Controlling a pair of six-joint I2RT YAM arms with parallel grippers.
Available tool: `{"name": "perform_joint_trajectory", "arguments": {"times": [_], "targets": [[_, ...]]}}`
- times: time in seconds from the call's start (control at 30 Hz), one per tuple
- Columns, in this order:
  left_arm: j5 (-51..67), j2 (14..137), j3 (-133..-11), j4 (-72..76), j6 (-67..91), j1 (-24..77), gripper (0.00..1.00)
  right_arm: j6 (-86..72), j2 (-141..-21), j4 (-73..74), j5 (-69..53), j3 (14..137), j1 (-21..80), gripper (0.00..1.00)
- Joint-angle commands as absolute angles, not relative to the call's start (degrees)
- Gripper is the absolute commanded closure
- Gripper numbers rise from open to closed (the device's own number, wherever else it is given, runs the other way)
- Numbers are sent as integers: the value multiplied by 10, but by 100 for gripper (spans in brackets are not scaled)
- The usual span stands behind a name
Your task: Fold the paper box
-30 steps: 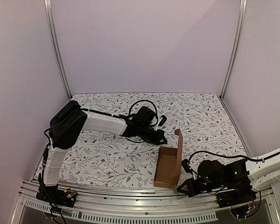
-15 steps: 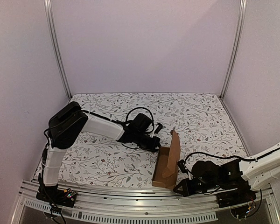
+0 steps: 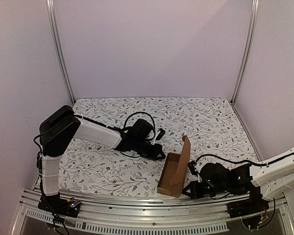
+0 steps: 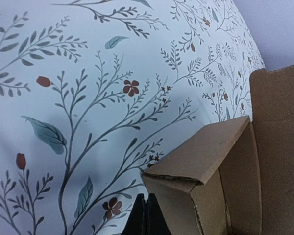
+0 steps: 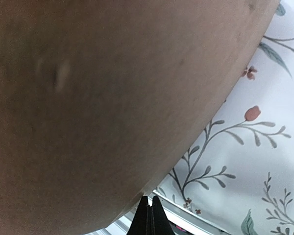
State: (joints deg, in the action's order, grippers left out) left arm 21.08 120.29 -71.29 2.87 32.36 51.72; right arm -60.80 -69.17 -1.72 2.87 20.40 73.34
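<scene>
Cardboard, plain brown and creased, forms the half-folded paper box [image 3: 172, 171], which stands at the near edge of the floral tablecloth [image 3: 210, 122] with one tall flap raised. The left gripper [image 3: 160, 155], jaws pressed together and empty, sits just beside its left wall. The right gripper [image 3: 188, 191], likewise closed, lies close against its right side. Open cloth stretches behind.

You are looking at a robotics lab test cell. Plain pale wall panels [image 3: 152, 49] are closing in three sides, with aluminium uprights [image 3: 60, 54] standing in the back corners. A slotted aluminium rail [image 3: 112, 201] is running along the near edge, carrying the left arm [image 3: 95, 129] and right arm [image 3: 279, 171]. Black cables [image 3: 225, 159] are looping loose, and a leaf-print cover [image 3: 210, 117] is lying over the table.
</scene>
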Motion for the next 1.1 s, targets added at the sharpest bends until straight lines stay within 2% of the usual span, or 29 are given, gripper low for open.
{"name": "perform_joint_trajectory", "arguments": {"times": [0.0,0.23,0.4,0.67,0.83,1.07], "targets": [[184,1162,-684,40,323,510,100,-582,-686,-11,58,221,702,100],[151,1104,-633,18,323,509,100,-553,-692,-1,106,230,633,100],[138,1059,-584,15,331,510,100,-513,-738,-2,119,277,583,100],[92,977,-510,-18,338,509,100,-451,-859,-69,40,374,527,100],[54,920,-470,-48,352,508,100,-428,-980,-102,-40,477,527,100],[-34,790,-403,-113,368,503,100,-384,-1083,-69,-110,599,525,100]]}}
